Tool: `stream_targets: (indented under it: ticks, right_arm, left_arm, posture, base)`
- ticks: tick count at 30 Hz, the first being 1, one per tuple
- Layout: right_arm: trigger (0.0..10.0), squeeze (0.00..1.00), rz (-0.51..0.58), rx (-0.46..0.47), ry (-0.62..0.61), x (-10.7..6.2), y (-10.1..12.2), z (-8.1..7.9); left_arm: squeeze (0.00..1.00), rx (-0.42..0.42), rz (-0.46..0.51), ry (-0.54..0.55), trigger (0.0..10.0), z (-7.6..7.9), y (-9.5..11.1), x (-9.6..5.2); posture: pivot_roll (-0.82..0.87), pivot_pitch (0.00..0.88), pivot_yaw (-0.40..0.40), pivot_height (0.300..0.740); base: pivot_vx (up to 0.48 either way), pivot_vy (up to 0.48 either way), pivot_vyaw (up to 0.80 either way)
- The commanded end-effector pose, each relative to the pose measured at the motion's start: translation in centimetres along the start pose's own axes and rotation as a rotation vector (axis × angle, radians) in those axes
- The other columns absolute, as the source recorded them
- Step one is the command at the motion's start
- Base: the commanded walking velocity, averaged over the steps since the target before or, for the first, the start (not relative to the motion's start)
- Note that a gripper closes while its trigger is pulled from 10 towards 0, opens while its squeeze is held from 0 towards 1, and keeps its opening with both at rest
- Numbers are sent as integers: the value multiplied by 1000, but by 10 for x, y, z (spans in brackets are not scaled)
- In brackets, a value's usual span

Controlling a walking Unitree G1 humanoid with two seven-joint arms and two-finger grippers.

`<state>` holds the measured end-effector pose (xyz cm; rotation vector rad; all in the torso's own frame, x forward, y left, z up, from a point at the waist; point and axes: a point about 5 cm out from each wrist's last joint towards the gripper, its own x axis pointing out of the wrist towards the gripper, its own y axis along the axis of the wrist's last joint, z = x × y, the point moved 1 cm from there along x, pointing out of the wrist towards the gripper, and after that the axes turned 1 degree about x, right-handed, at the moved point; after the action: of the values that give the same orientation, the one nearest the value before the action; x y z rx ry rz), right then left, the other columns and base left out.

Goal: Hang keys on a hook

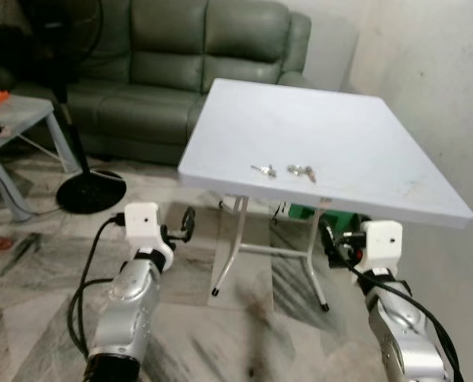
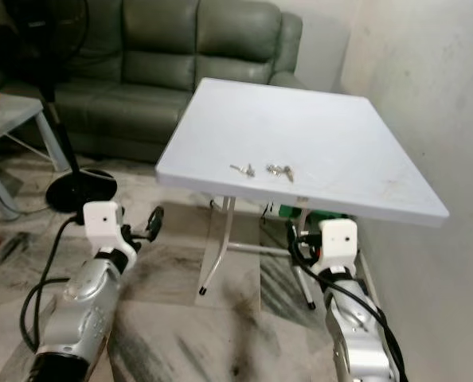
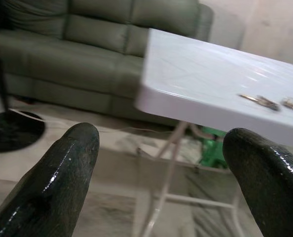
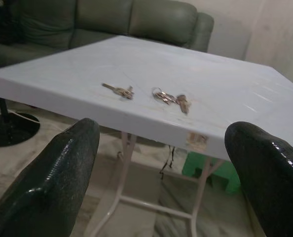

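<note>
From the head camera's left eye we look down on a white folding table (image 1: 332,135); near its front edge lie two sets of keys, a single key (image 1: 263,169) and just beside it a bunch of keys (image 1: 302,171), apart from each other; behind the table stands a green sofa (image 1: 181,64), with a black fan base (image 1: 91,191) on the marble floor to the left; our left gripper (image 1: 185,224) and right gripper (image 1: 329,235) are held a little higher than the tabletop, in front of the table's front edge and touching nothing. In the left wrist view the left gripper's fingers (image 3: 57,177) are spread wide, the table edge between them; the keys sit on the table beyond. In the right wrist view the right gripper's fingers (image 4: 53,182) are likewise spread, empty; both sets of keys lie on the tabletop ahead.
</note>
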<state>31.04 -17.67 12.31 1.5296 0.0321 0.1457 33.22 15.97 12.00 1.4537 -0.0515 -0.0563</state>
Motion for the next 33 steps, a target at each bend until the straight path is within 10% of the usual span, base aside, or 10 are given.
stream_targets:
  ticks: [1, 33]
  right_arm:
    - [10000, 0, 3, -12, -23, -1, 2, 8]
    - [10000, 0, 6, -16, -9, 0, 2, 6]
  left_arm:
    - [0, -10, 9, -29, 10000, 10, 1, 1]
    - [0, -15, 4, -34, 10000, 11, -1, 0]
  posture:
    - [20, 37, -80, 740]
    - [23, 21, -84, 740]
  base:
    - [0, 0, 0]
    - [259, 0, 0]
